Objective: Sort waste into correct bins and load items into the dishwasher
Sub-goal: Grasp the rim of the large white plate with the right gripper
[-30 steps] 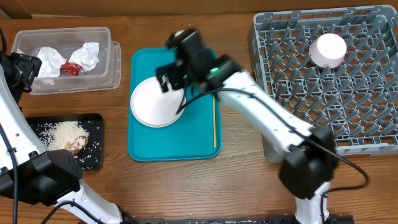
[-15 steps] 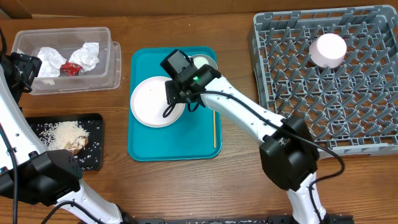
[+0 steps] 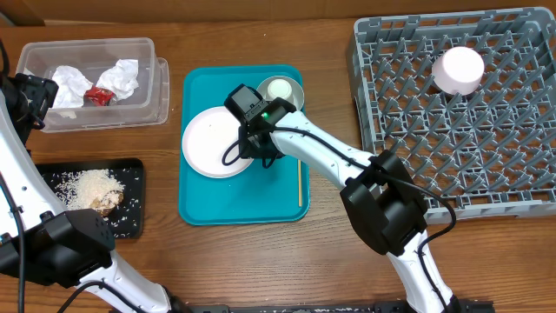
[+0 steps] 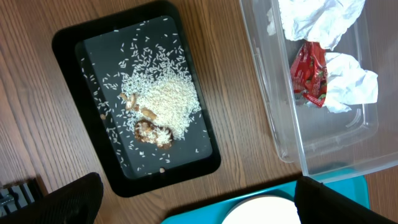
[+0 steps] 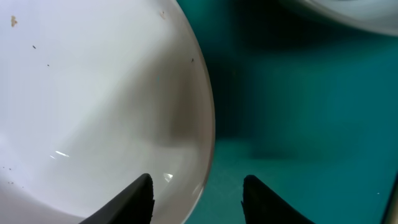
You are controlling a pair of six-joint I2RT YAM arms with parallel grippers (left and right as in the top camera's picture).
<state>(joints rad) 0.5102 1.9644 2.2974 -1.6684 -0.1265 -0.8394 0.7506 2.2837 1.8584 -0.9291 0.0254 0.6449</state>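
Right gripper [image 5: 198, 182] jaws apart, straddling round whitish plate [image 5: 93, 93] rim; a shallow bite risks slipping, dropping it onto teal plastic tray [image 5: 298, 124].

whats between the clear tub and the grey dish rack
The teal tray, holding a white plate and a smaller dish, with the right tool at the plate's rim; seen from overhead.

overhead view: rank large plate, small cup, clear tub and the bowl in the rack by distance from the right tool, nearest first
1. Large plate, on the teal tray; the right tool straddles its right rim.
2. Small cup, at the tray's back edge.
3. Clear tub, far left.
4. Bowl, in the rack, far right.
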